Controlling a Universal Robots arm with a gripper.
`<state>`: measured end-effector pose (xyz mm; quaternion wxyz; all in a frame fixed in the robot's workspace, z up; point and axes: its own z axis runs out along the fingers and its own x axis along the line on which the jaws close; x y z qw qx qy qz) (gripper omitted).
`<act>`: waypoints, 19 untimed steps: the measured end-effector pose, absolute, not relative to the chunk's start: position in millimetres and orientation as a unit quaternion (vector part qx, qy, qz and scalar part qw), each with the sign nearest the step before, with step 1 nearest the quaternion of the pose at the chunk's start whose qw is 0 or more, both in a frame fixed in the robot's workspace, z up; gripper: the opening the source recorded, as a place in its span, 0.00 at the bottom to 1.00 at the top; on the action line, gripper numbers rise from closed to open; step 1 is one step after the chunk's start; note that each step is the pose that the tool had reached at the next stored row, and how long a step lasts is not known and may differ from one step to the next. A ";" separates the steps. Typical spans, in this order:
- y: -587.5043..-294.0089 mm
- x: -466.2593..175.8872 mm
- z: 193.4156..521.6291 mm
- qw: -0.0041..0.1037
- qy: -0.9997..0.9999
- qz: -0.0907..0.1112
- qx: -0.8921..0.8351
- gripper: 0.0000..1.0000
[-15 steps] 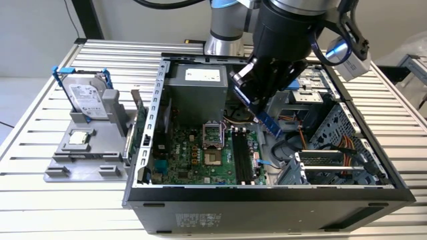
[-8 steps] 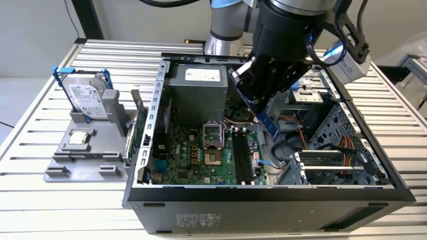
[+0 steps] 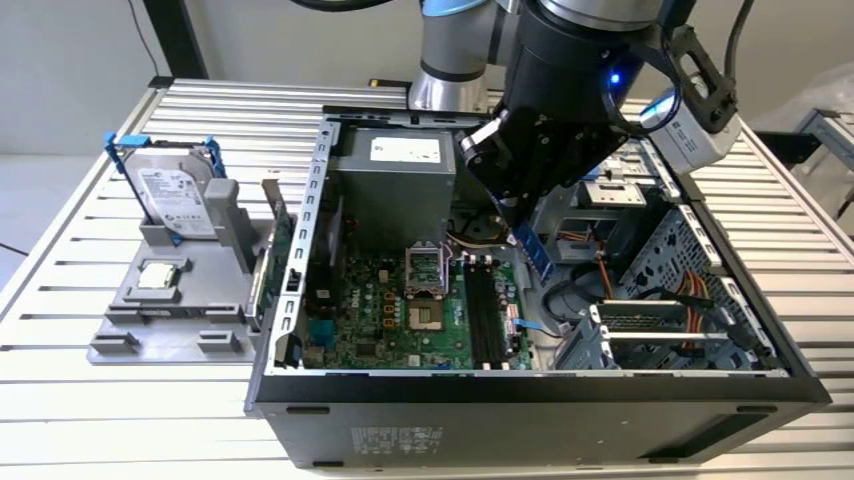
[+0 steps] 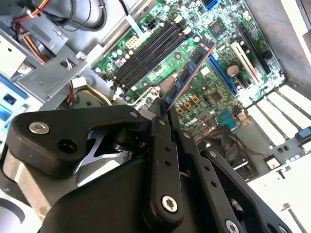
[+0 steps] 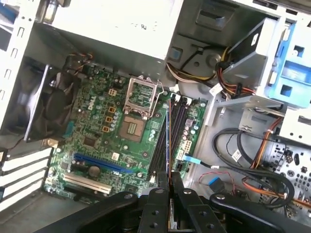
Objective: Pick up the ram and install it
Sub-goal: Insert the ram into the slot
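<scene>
Transfer step: black two-finger gripper clamped on long narrow blue ram stick, poised above black memory slots; seating likely demands parallel alignment.

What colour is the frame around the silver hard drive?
Blue; the plastic frame shows best in the exterior view.

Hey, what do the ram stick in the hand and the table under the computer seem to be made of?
The ram, clamped in the hand, looks like rigid circuit board, probably fibreglass laminate: thin, flat and matte, carrying black chips that are likely plastic-cased. The table looks like aluminium: pale silvery grooved slats with a dull metallic sheen.
</scene>
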<state>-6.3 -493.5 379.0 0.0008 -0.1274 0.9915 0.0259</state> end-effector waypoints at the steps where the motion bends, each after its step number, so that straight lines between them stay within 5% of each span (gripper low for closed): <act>1: -493.5 -6.3 379.0 0.001 0.992 0.026 -0.122 0.00; 19: -493.5 -6.3 378.9 0.004 1.000 0.026 -0.018 0.00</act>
